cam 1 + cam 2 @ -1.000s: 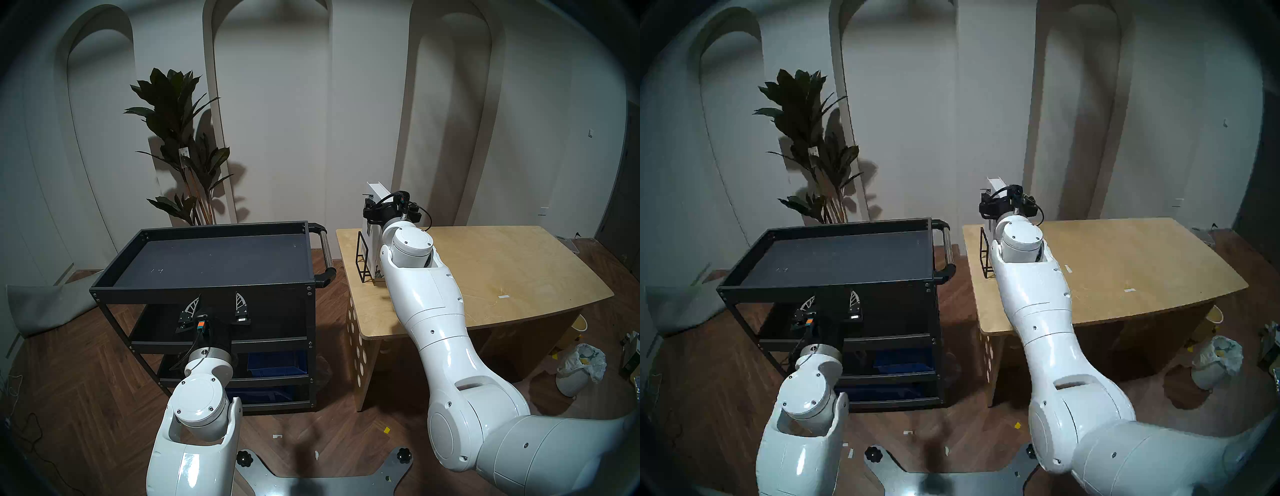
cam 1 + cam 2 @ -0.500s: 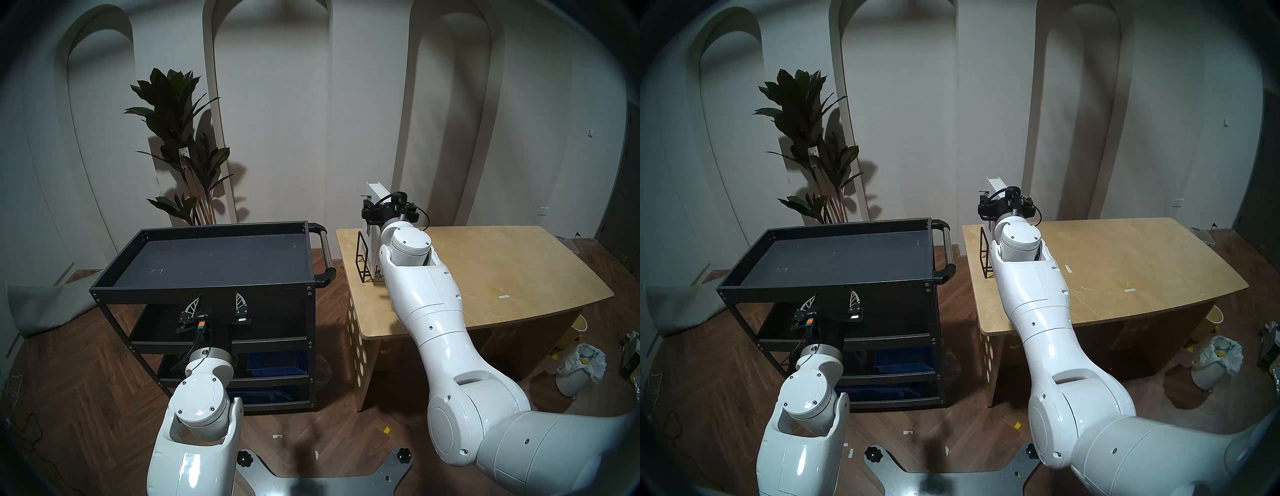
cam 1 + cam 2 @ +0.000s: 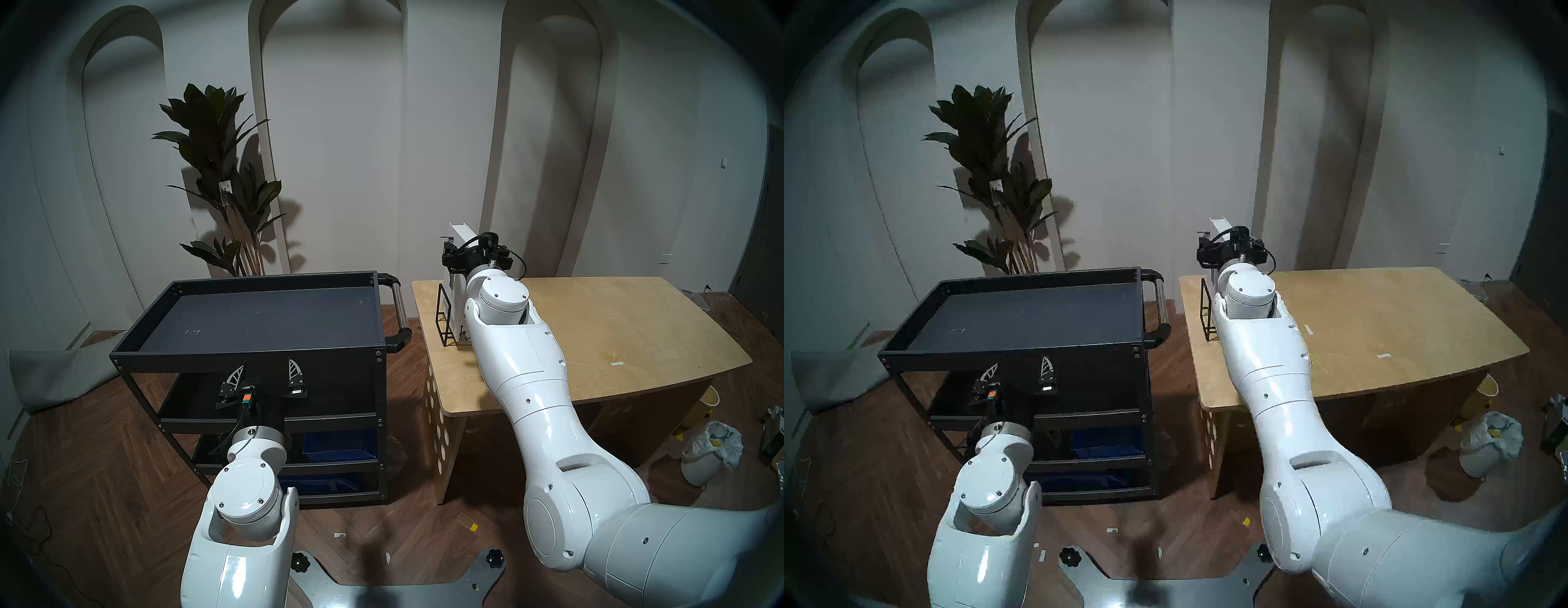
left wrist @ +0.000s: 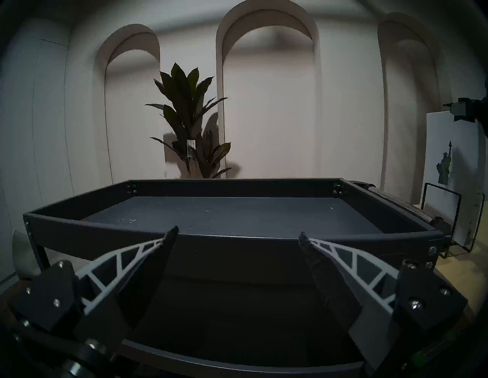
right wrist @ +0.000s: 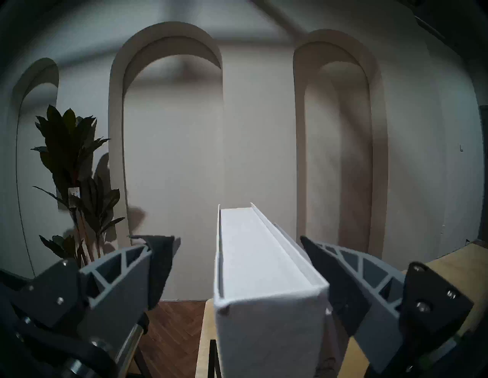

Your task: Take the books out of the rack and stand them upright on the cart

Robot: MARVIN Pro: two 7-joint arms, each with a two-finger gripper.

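Observation:
A thick white book with a Statue of Liberty drawing stands upright in the low black wire rack on the wooden table's left end. A thinner pale book stands against its right side. My right gripper is open at the top of the books, one finger on each side; the right finger is close to them and the left has a wide gap. It also shows in the head view. My left gripper is open and empty, low in front of the black cart's top tray.
The cart's steel handle lies between the cart and the wooden table. Blue bins sit on a lower cart shelf. A potted plant stands behind the cart. A bagged white bin stands on the floor at the right.
My right gripper has edged slightly to the left at the top of the books. The left arm and the books have not moved.

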